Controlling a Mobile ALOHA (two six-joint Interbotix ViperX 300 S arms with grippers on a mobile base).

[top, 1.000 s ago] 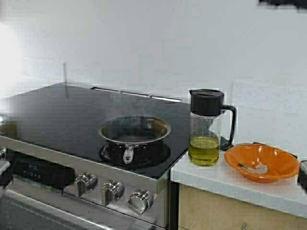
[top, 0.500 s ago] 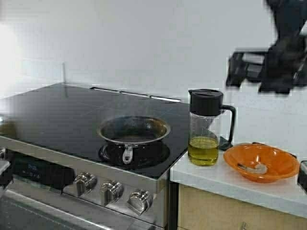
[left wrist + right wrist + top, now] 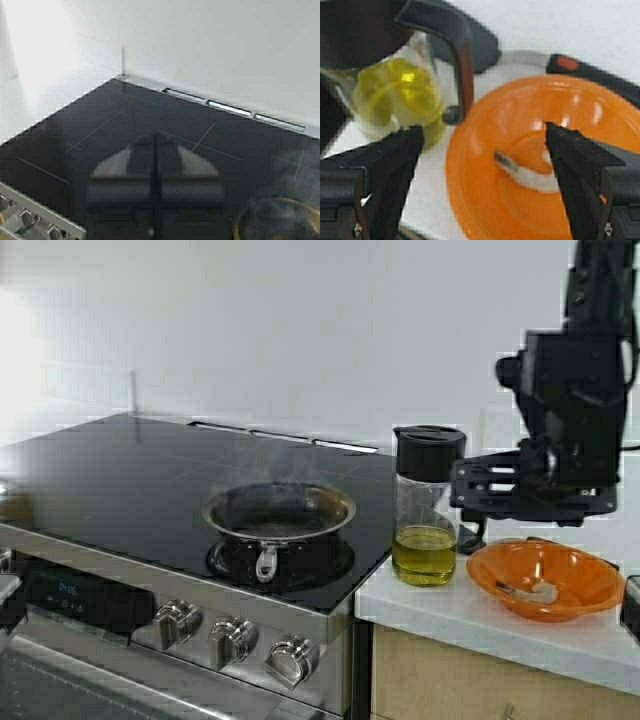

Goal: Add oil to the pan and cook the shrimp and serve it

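The steel pan sits on the front burner of the black cooktop, with a wisp of smoke above it; its rim also shows in the left wrist view. The oil fills the bottom of a clear jug with a black lid, standing on the white counter. A pale curled shrimp lies in the orange bowl. My right gripper hangs open just above the bowl and the jug's handle; between its fingers I see the shrimp and the oil. My left gripper is shut above the cooktop's left part.
The stove's knobs line its front panel. A white wall rises behind the cooktop and counter. A dark object sits at the counter's right edge. Behind the bowl lies a black item with a red button.
My right arm has come down from the upper right and now hangs over the orange bowl beside the jug. Pan, jug and bowl have not moved.
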